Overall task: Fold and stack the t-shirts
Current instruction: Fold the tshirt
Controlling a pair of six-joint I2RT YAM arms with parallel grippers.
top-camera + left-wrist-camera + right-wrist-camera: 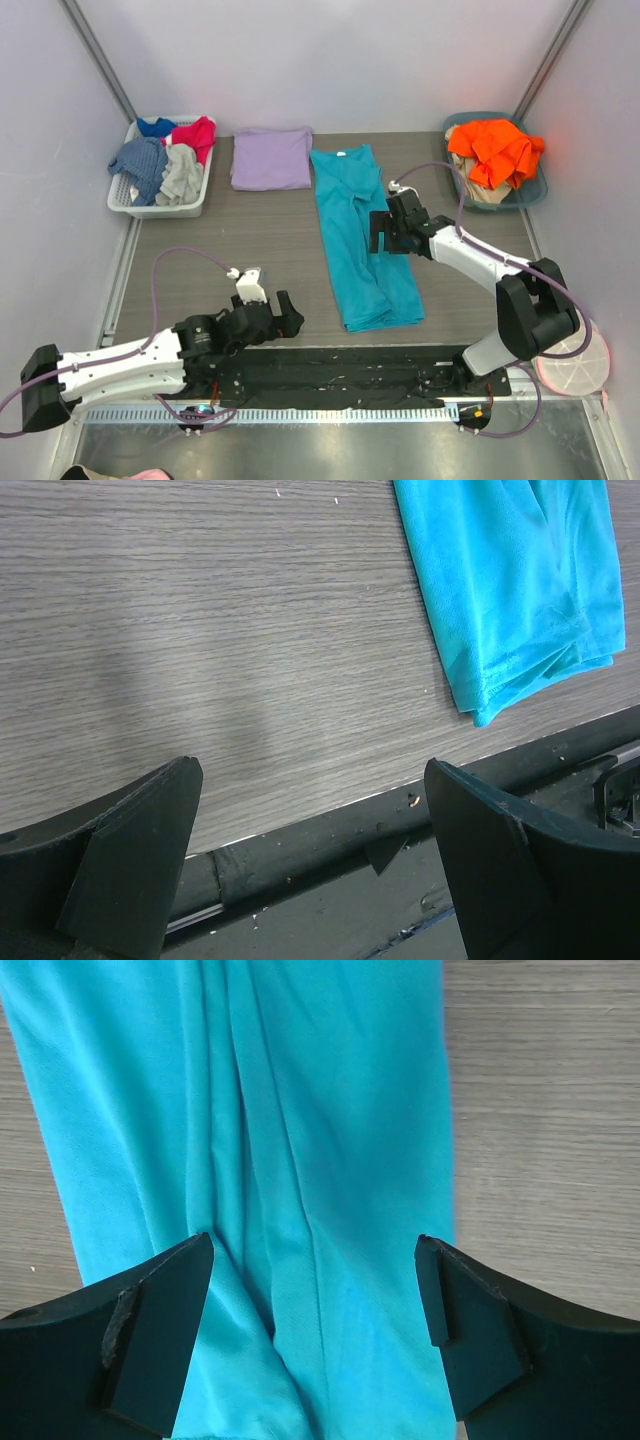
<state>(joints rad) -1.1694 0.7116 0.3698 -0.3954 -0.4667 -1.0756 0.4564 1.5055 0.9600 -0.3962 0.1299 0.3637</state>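
Note:
The teal t-shirt lies on the table folded into a long narrow strip, collar at the far end. The lavender t-shirt lies folded to its left at the back. My right gripper is open and hovers over the middle of the teal strip; in the right wrist view the teal cloth fills the space between the spread fingers, empty. My left gripper is open and empty near the table's front edge, left of the shirt's hem.
A white basket with blue, red and grey garments stands at the back left. A teal basket with an orange garment stands at the back right. A black rail runs along the table's near edge.

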